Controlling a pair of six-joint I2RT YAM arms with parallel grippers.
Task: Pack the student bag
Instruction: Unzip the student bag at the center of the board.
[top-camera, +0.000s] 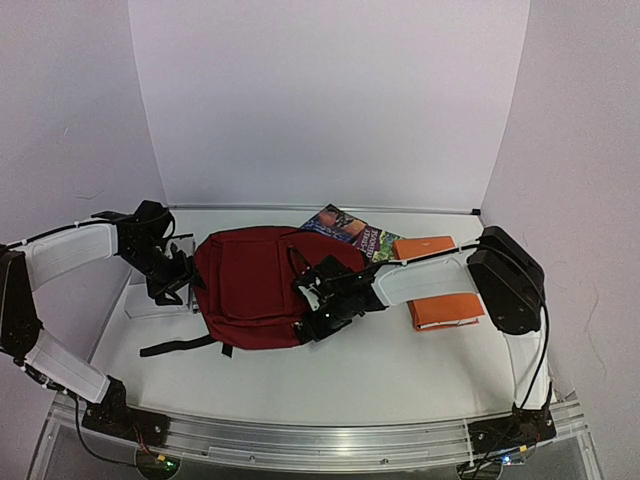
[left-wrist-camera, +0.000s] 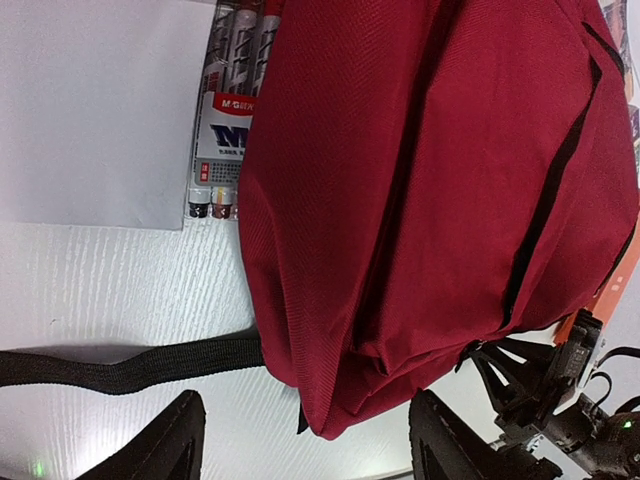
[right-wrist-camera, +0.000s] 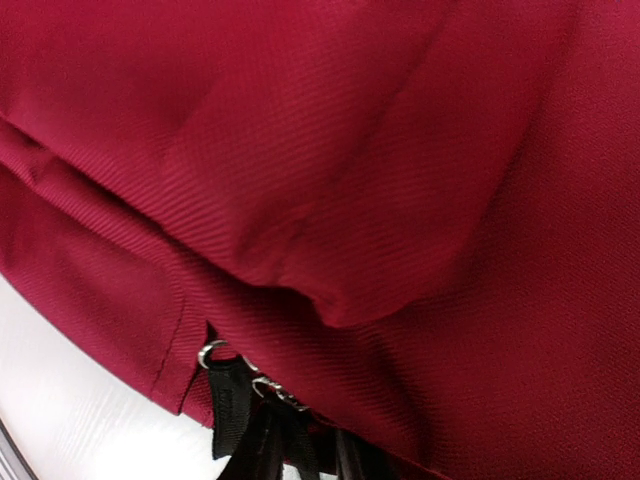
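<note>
Dark red student bag (left-wrist-camera: 420, 200), marker pack (left-wrist-camera: 222, 120) at its edge, black strap (left-wrist-camera: 130, 365) – left tool (left-wrist-camera: 305, 430) spread wide

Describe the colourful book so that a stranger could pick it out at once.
Find the dark red backpack lying in the middle of the white table. Just past its far right corner, toward the back wall, the book lies flat. Its busy multicoloured printed cover sets it apart from the plain orange notebook beside it.

The marker pack (left-wrist-camera: 222, 130) bears a red band with white letters seemingly starting "M&G" and big blue letters below, partly hidden by the student bag (left-wrist-camera: 430, 200).
</note>
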